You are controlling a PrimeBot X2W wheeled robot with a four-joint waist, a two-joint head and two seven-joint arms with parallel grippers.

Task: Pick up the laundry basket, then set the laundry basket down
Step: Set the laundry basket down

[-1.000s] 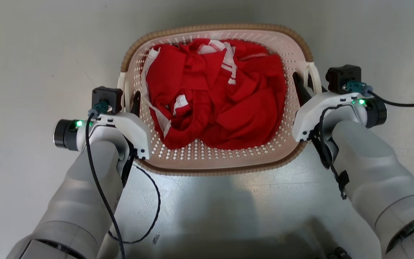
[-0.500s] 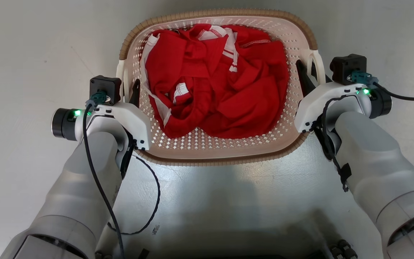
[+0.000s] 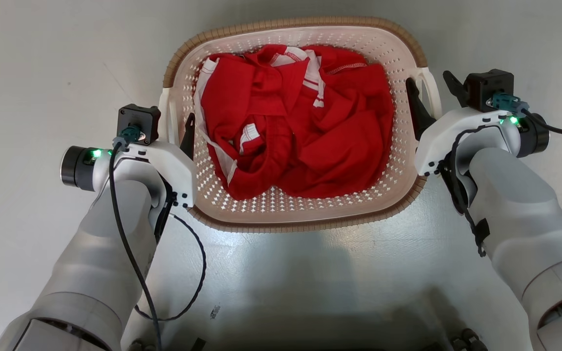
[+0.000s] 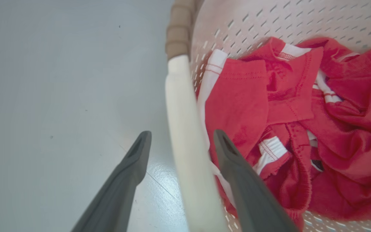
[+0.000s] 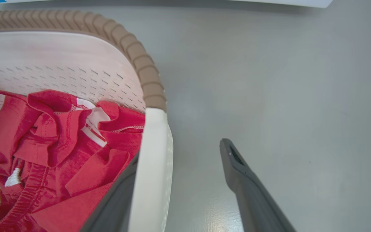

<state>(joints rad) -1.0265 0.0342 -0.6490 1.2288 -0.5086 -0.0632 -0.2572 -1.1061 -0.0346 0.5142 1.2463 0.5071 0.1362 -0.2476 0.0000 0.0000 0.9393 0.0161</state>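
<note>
Laundry basket (image 3: 296, 22) sits on the grey floor (image 3: 42, 68) at 12 o'clock from the robot, between both arms. It contains crumpled red clothing with white trim (image 3: 305, 131). Left gripper (image 4: 182, 135) is at the basket's 9 o'clock side, jaws parted. The left white handle (image 4: 178, 96) passes between the fingers with a clear gap on the outer side, so nothing is clamped. Right gripper (image 3: 430, 83) is at the 3 o'clock side, jaws spread wide. Its inner finger lies inside the right white handle (image 5: 152, 151) and its outer finger stands well apart from it over the floor. It grips nothing.
</note>
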